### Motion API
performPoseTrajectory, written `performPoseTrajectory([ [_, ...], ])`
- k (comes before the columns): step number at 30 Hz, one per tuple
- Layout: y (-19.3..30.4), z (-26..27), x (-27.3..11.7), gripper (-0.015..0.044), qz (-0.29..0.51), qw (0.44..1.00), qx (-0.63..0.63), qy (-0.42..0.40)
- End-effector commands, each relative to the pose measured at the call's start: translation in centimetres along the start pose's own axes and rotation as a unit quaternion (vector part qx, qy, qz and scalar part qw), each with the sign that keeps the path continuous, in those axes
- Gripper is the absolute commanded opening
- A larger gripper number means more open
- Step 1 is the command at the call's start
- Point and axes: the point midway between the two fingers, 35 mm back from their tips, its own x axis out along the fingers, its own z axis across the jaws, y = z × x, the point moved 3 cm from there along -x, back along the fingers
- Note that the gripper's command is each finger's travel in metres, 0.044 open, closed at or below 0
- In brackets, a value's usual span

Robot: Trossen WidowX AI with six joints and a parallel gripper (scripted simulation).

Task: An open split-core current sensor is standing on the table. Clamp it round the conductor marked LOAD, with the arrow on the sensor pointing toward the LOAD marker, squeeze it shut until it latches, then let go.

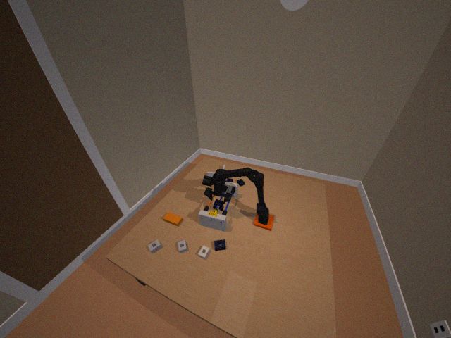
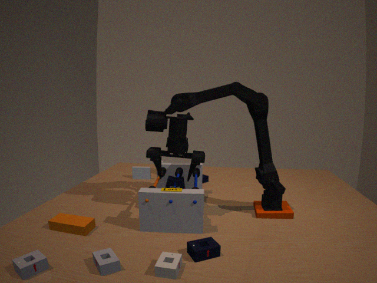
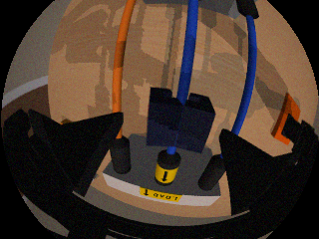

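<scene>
The dark navy sensor sits at the middle blue conductor, near the yellow LOAD label on the near white panel. In the wrist view its two halves lie side by side with the conductor running between them, a notch showing at the far edge. Its arrow is not visible, and I cannot tell whether it is latched. My gripper is open and empty, its fingers spread on both sides of the sensor, apart from it.
An orange conductor runs left of the middle one and another blue conductor right. An orange block lies left of the panel. Several closed sensors, one dark, lie in front. A white block stands behind.
</scene>
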Motion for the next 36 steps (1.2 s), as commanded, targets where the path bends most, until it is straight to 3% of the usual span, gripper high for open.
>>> performPoseTrajectory([
  [1,-0.1,-0.4,2.4,0.0440,0.002,1.000,-0.003,0.004],
  [32,0.0,-0.4,5.6,0.0440,0.002,1.000,-0.003,0.004],
  [36,-0.1,-0.2,5.2,0.0413,0.000,1.000,0.000,-0.002],
])
